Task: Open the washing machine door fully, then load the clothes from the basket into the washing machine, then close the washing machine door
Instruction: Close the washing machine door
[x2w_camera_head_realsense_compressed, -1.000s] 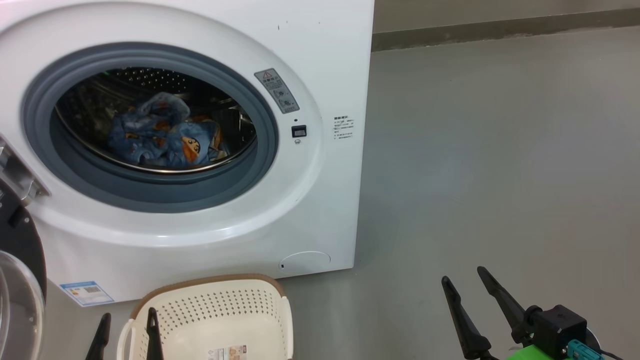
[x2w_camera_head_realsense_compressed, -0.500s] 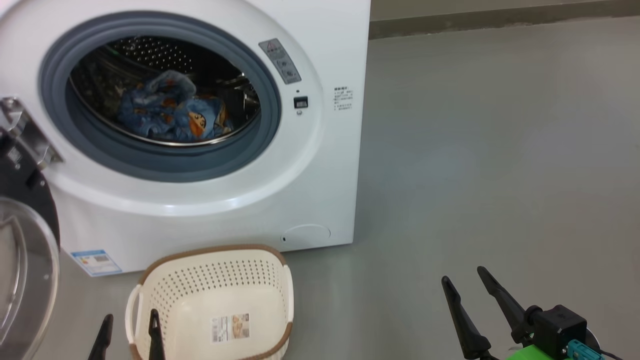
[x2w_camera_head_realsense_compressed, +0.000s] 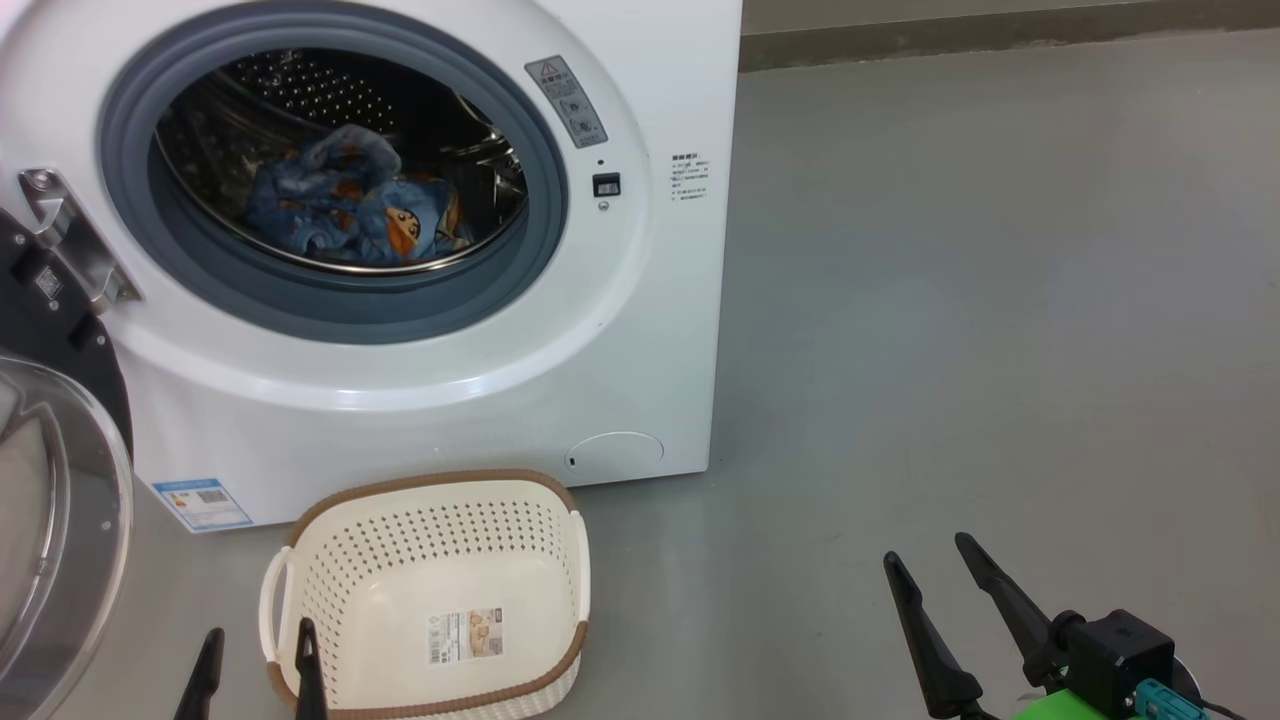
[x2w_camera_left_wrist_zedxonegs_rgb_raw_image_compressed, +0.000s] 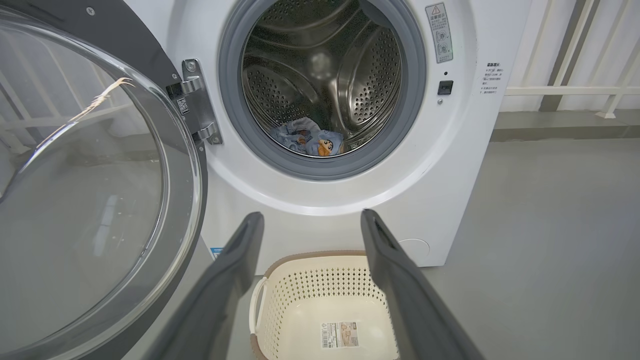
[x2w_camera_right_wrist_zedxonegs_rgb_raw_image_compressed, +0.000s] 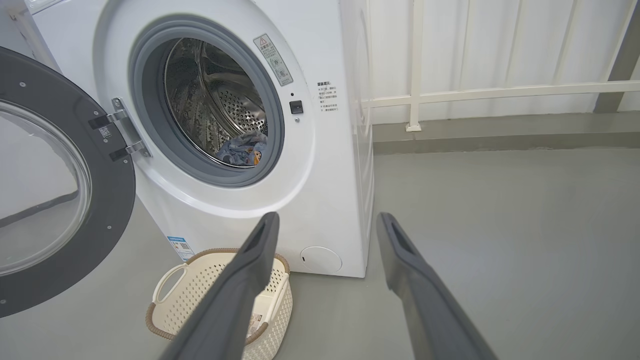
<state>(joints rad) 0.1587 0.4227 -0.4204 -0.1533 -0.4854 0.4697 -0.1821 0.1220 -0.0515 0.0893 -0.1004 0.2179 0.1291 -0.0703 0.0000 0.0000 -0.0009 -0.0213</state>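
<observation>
Just beyond left pincer (x2w_camera_head_realsense_compressed: 258, 628), cream basket (x2w_camera_head_realsense_compressed: 430, 540)

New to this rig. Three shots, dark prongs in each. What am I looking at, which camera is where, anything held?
A wheeled robot with two arms, each ending in a two-finger claw. The head-view picture comes from its head camera: left claw lower left, right claw lower right. The other two come from cameras on each wrist, looking along that claw. On the grey floor stands a white washing machine, its door swung open, blue clothes in the drum. The cream basket in front holds no clothes. Both claws are open and hold nothing.
</observation>
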